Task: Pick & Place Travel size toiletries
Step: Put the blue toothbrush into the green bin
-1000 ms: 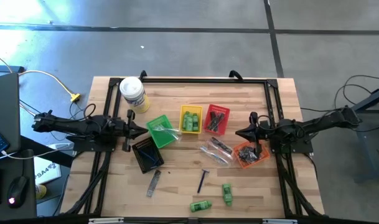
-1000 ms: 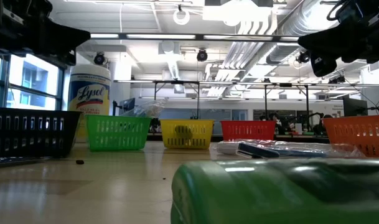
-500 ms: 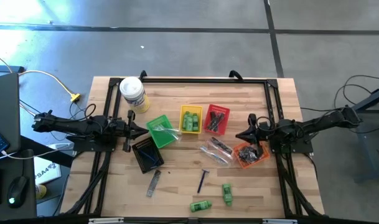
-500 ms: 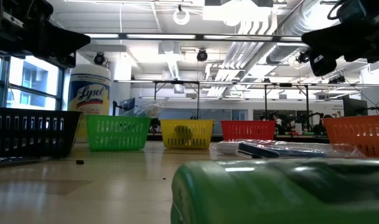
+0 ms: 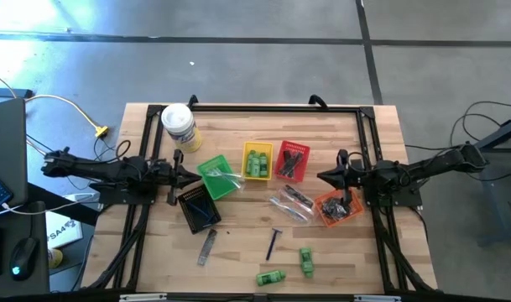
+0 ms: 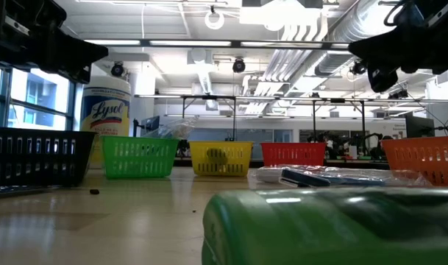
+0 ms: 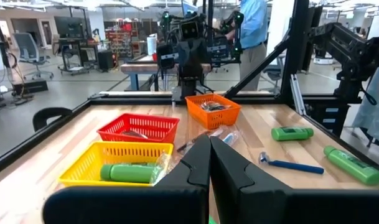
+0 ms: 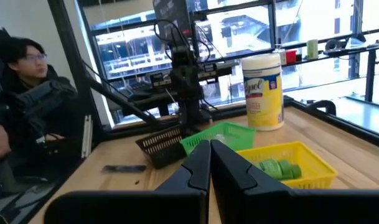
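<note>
Left of frame, high view: left gripper (image 5: 190, 175) raised beside the green basket (image 5: 216, 178) and above the black basket (image 5: 196, 205), fingers pressed together, nothing held. Lower left of centre: grey comb (image 5: 207, 247) lying loose on the table (image 5: 154, 252), flat against the wood; likely slip risk for closed or narrow fingers scraping over it. Centre, lower: dark blue razor (image 5: 273, 243) loose, thin handle, liable to pivot if pinched off-centre. Bottom centre: two green mini bottles (image 5: 271, 276) and (image 5: 306, 261), lying on their sides, apt to roll away if nudged before being clamped. Upper centre: yellow basket (image 5: 257, 161) already holding green bottles, red basket (image 5: 292, 161) holding dark pieces. Centre right: clear wrapped sticks (image 5: 290, 202) heaped just beside the orange basket (image 5: 337, 207); slippery film, risk of lifting several at once or dragging the light basket. Right: right gripper (image 5: 328, 178) raised above the orange basket's upper edge, fingers shut, empty. Upper left: white canister (image 5: 179, 124) standing near the left arm; toppling possible on a careless swing.
</note>
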Action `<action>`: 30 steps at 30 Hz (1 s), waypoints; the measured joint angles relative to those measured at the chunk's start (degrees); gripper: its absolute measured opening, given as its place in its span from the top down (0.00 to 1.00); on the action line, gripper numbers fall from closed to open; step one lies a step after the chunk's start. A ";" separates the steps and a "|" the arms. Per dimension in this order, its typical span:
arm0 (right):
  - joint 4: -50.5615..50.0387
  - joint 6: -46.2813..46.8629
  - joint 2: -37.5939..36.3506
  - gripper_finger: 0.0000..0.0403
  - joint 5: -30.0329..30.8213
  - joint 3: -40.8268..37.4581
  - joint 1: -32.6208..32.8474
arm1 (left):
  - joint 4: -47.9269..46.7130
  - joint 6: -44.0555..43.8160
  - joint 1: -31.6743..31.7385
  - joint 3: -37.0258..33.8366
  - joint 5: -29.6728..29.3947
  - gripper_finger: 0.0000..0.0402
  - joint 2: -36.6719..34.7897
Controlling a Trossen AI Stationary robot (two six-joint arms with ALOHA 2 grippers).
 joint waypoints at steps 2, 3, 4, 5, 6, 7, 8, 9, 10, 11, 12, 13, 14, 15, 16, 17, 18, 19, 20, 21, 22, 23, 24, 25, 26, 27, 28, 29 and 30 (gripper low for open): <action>0.90 0.02 0.00 0.99 -0.06 0.00 -0.01 | 1.35 -0.98 -0.01 0.19 0.00 1.00 1.63; 1.29 -0.01 0.00 0.99 -0.40 0.00 -0.01 | 1.42 -1.86 -0.01 0.63 0.02 1.00 2.44; 1.44 -0.28 0.00 0.99 -0.72 0.00 -0.01 | 0.81 -3.06 0.01 1.24 0.00 1.00 3.58; 1.40 -0.49 0.00 0.99 -0.94 0.00 0.01 | 0.13 -4.32 0.01 2.18 0.02 1.00 5.28; 1.48 -0.60 0.00 0.99 -0.84 0.00 -0.01 | 0.53 -5.36 0.01 3.23 0.15 1.00 7.18; 2.01 -0.58 0.00 0.99 -0.21 0.00 -0.01 | 1.02 -5.86 0.01 4.19 0.07 1.00 9.11; 2.69 -0.38 0.00 0.99 0.89 0.00 -0.01 | 1.19 -6.21 0.01 5.01 -0.23 1.00 11.32; 2.83 -0.20 -0.03 0.99 2.13 0.00 -0.01 | 1.54 -6.78 0.00 5.92 -0.99 1.00 13.91; 2.83 -0.15 -0.03 0.99 3.16 0.00 -0.01 | 2.52 -7.32 0.01 6.84 -2.05 1.00 16.75; 2.67 -0.14 0.00 0.99 4.00 0.00 -0.01 | 3.63 -7.47 0.01 7.69 -2.98 1.00 19.63; 2.66 -0.14 0.00 0.99 4.40 0.00 -0.01 | 4.82 -7.44 0.01 8.50 -3.53 1.00 23.05; 2.67 -0.15 0.00 0.99 4.52 0.00 -0.01 | 5.89 -7.32 0.01 9.53 -3.69 1.00 26.43; 2.71 -0.17 0.00 0.99 4.52 0.00 -0.01 | 7.09 -7.12 0.01 10.87 -3.69 1.00 29.80; 2.67 -0.17 0.00 0.99 4.52 0.00 -0.01 | 8.23 -6.80 0.01 12.71 -3.67 1.00 33.39; 2.67 -0.17 0.00 0.99 4.52 0.00 -0.01 | 8.69 -6.55 0.01 14.82 -3.64 1.00 36.64; 2.68 -0.17 0.00 0.99 4.52 0.00 -0.01 | 8.66 -6.10 0.01 17.12 -3.65 1.00 39.85; 2.67 -0.17 0.00 0.99 4.52 0.00 -0.01 | 8.63 -5.67 0.01 19.52 -3.65 1.00 43.14; 2.67 -0.17 0.00 0.99 4.52 0.00 -0.01 | 8.44 -5.16 0.01 22.03 -3.57 1.00 46.31; 2.67 -0.17 0.00 0.99 4.52 0.00 -0.01 | 8.22 -4.36 0.01 24.63 -2.94 1.00 49.21; 2.67 -0.17 0.00 0.99 4.52 0.00 -0.01 | 7.77 -3.66 0.01 27.27 -1.75 1.00 51.82; 2.67 -0.17 0.00 0.99 4.52 0.00 -0.01 | 7.30 -2.64 0.03 30.32 0.11 1.00 54.57; 2.67 -0.17 0.00 0.99 4.52 0.00 -0.01 | 6.50 -1.53 0.02 33.31 2.44 1.00 56.99; 2.67 -0.17 0.00 0.99 4.52 0.00 -0.01 | 5.68 -0.64 0.00 36.23 4.36 1.00 59.44; 2.67 -0.17 0.00 0.99 4.52 0.00 -0.01 | 4.52 -0.09 -0.02 39.39 5.94 1.00 62.05; 2.65 -0.17 0.00 0.99 4.52 0.00 -0.01 | 2.89 0.11 -0.03 42.46 6.90 1.00 64.50; 2.65 -0.17 0.00 0.99 4.52 0.00 -0.01 | 0.78 0.09 -0.03 45.57 7.51 0.99 66.98; 2.66 -0.17 0.00 0.99 4.52 0.00 -0.01 | -2.21 0.10 -0.01 49.10 8.23 0.98 69.59; 2.63 -0.17 0.00 0.99 4.52 0.00 -0.01 | -5.34 0.16 0.00 52.49 9.03 0.96 72.10; 2.63 -0.17 0.00 0.99 4.52 0.00 -0.01 | -8.73 0.29 0.03 55.81 9.78 0.94 74.62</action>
